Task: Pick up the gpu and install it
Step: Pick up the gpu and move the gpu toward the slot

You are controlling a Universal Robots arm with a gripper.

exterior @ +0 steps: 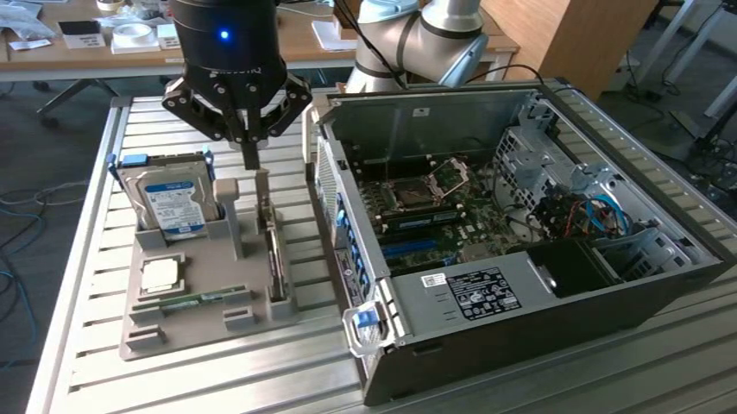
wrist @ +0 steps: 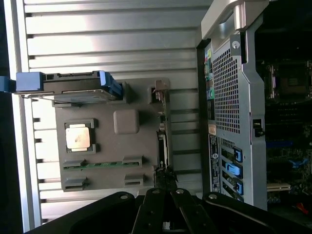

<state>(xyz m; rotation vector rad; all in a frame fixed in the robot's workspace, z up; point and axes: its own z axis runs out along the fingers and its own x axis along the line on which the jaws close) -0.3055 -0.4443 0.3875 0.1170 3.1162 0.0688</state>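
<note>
Tool (exterior: 250, 162) clenched empty above the gpu (exterior: 273, 259); we'd line up squarely over its top edge before gripping.

case (exterior: 345, 226) open-topped, its wall close beside gpu (exterior: 274, 250)

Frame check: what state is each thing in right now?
Tool: shut, empty, above the holder.
Gpu: on edge in the holder, not picked up.
Hard drive: upright in the holder.
CPU: flat on the holder.
RAM: on edge in the holder.
Case: side open, motherboard exposed.
</note>
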